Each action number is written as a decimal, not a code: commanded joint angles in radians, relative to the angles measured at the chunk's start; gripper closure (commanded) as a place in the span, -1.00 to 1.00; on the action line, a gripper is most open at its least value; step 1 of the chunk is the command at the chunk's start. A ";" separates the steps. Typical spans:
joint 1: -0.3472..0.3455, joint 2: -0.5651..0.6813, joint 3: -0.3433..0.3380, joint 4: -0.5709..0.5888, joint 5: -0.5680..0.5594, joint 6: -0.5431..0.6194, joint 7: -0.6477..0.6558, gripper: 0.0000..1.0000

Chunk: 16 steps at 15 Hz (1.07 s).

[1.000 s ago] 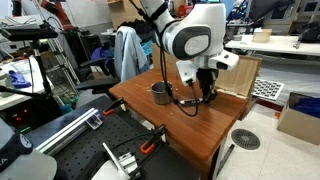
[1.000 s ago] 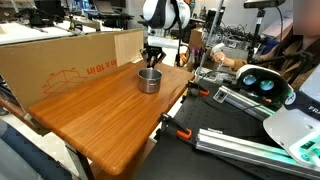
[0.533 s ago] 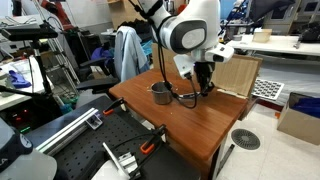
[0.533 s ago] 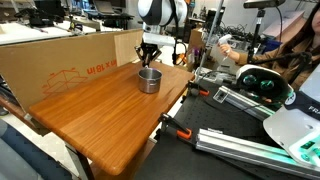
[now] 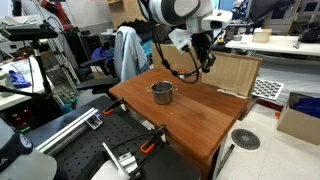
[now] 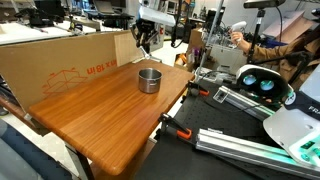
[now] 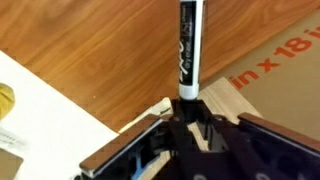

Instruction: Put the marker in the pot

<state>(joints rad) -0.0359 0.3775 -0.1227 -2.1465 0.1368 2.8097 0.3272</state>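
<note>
The marker is a slim dark stick with white lettering and a white band. In the wrist view it sticks straight out from between my gripper's fingers, which are shut on it. The silvery pot stands on the wooden table, also seen in an exterior view. My gripper hangs well above the table, off to the side of the pot and close to the cardboard. It also shows high up in an exterior view. The pot is out of the wrist view.
A large cardboard box stands along the table's back edge, and a cardboard panel is near the gripper. A black cable loops from the arm near the pot. Clutter, rails and chairs surround the table.
My gripper has risen from table height beside the pot to well above it, carrying the marker. The pot has not moved.
</note>
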 commanded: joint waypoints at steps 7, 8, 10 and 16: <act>0.228 -0.206 -0.211 -0.195 -0.395 0.125 0.375 0.90; 0.246 -0.210 -0.222 -0.203 -0.427 0.128 0.425 0.90; 0.280 -0.216 -0.238 -0.220 -0.482 0.124 0.524 0.90; 0.354 -0.223 -0.255 -0.271 -0.611 0.112 0.721 0.90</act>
<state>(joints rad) 0.2743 0.1833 -0.3395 -2.3808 -0.3917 2.9072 0.9563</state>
